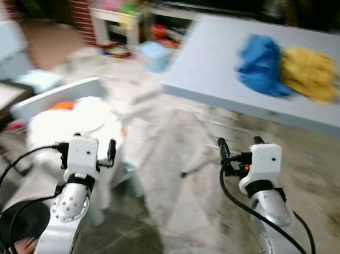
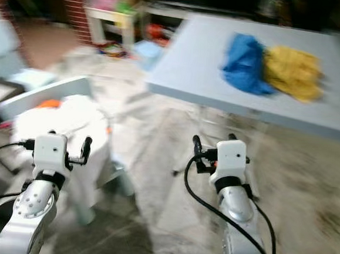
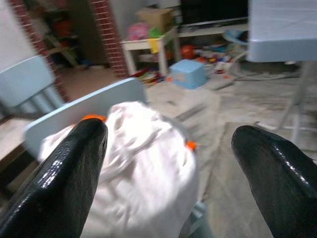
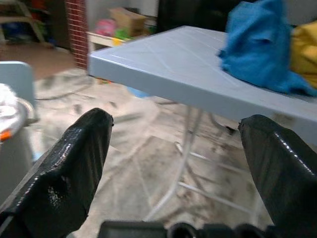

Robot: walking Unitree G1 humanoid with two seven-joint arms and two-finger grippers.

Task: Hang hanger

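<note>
Both arms raised in front of me, whole scene blurred. My left gripper (image 1: pixel 93 147) sits low on my left, fingers spread wide with nothing between them; the left wrist view shows both black fingertips (image 3: pixel 64 178) far apart. My right gripper (image 1: pixel 239 145) is up on my right, also spread wide and empty; its fingers (image 4: pixel 67 171) frame open floor and a table leg.

Just beyond my left gripper: a heap of white cloth (image 1: pixel 79 126) piled on a pale blue chair (image 3: pixel 84 106), its backrest showing behind the heap. Small orange bits (image 3: pixel 92 118) peek out at the edge of the cloth. I cannot make out a hanger for certain anywhere; the orange bits are too blurred to identify.

Floor (image 1: pixel 173 162) is pale, mottled stone or tile.

Ahead and to my right: a light blue-grey folding table (image 1: pixel 222 66) on thin metal legs (image 4: pixel 181 163). On its top, a crumpled blue cloth (image 1: pixel 260 63) and a crumpled yellow cloth (image 1: pixel 309 73) lie touching, blue on the left.

Further back on the left: a red brick pillar (image 3: pixel 106 34), a small white side table (image 3: pixel 148 47) with coloured clutter, a pale blue box (image 3: pixel 188 74) on the floor, scattered toys near it.
</note>
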